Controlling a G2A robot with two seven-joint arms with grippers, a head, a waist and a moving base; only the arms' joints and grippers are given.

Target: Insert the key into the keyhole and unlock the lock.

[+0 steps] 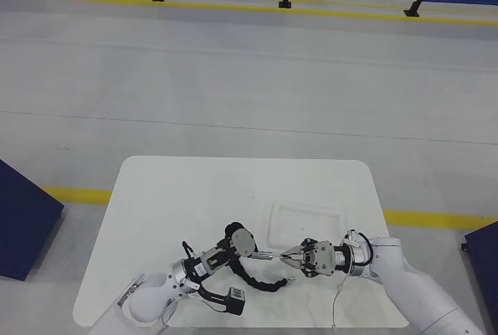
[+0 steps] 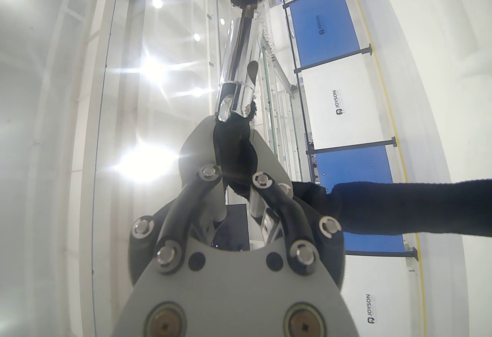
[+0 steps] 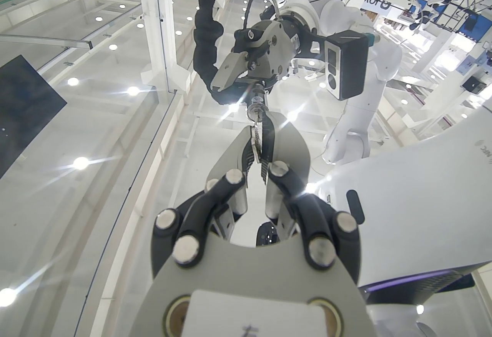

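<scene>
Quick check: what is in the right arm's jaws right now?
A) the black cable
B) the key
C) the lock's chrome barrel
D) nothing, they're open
B: the right wrist view shows those jaws shut on the key, its tip aimed at the keyhole end of the lock.

The lock (image 2: 237, 61) is polished metal, smooth and mirror-glossy; its cable (image 2: 403, 206) wears a black, matt, fuzzy cloth sleeve. The key (image 3: 256, 130) looks like bare metal. The left gripper (image 2: 232, 146) and right gripper (image 3: 261, 138) have matt grey shells and shiny bolts. The table (image 1: 190, 193) is smooth matt white
</scene>
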